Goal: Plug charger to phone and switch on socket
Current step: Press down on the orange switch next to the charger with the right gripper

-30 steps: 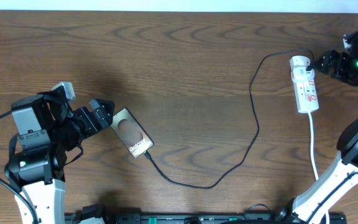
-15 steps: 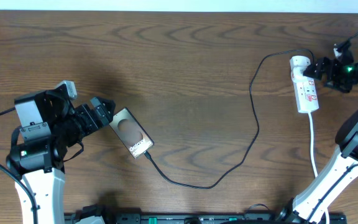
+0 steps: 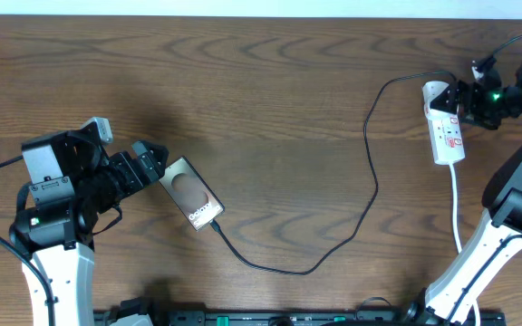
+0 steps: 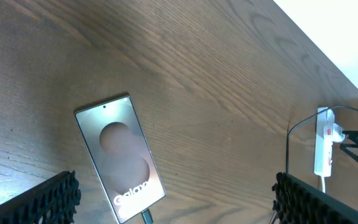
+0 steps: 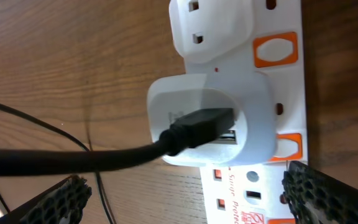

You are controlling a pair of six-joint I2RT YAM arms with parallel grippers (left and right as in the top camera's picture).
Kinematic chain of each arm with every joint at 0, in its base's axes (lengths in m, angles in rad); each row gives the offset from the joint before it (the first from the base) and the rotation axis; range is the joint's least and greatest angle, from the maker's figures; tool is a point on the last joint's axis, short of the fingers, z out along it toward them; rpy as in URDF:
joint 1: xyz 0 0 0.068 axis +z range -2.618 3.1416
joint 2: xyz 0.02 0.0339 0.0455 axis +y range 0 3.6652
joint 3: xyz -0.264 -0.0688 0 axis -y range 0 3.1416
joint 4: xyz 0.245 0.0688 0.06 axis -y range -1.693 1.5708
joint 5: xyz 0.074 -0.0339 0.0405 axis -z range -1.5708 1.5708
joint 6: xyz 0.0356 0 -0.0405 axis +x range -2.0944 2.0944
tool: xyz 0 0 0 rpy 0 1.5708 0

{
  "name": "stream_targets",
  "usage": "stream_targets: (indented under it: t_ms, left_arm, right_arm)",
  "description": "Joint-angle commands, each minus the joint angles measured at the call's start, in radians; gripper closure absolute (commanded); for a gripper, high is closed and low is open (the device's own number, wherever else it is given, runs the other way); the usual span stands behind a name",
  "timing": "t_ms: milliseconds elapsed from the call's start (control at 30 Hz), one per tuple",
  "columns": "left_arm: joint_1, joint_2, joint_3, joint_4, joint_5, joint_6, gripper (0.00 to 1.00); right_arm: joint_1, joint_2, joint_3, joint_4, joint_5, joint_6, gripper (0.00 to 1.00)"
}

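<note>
White socket [image 3: 445, 127], far right of the phone [image 3: 192, 193]: my right pincer [image 3: 461, 97] has closed in on its rounded end, jaws wide apart, gripping nothing. I see the phone lying diagonally on the counter [image 3: 279, 91], lettered end pointing lower-right, where the charger [image 3: 370, 181] tip meets it. My left pincer [image 3: 155, 166] sits just off the phone's upper-left end, spread wide and empty.

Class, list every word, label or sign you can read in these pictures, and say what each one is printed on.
"Galaxy": white lettering at one end of the flat grey-screened smartphone; any further lettering there is too small to read.
"Surge Prot", the rest cut off: red print on the narrow white power strip.
Grey print on the white plug-in adapter: too faint to read.
</note>
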Motion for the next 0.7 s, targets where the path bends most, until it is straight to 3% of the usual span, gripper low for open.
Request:
stream_targets:
  t_ms: [0, 667]
  left_arm:
    - [0.004, 0.003, 0.018, -0.003, -0.007, 0.002, 0.02]
    - [0.004, 0.003, 0.018, -0.018, -0.007, 0.002, 0.02]
  right_arm:
    - [0.009, 0.014, 0.006, 0.003, -0.007, -0.017, 0.01]
    - [0.034, 0.04, 0.005, 0.015, -0.007, -0.016, 0.01]
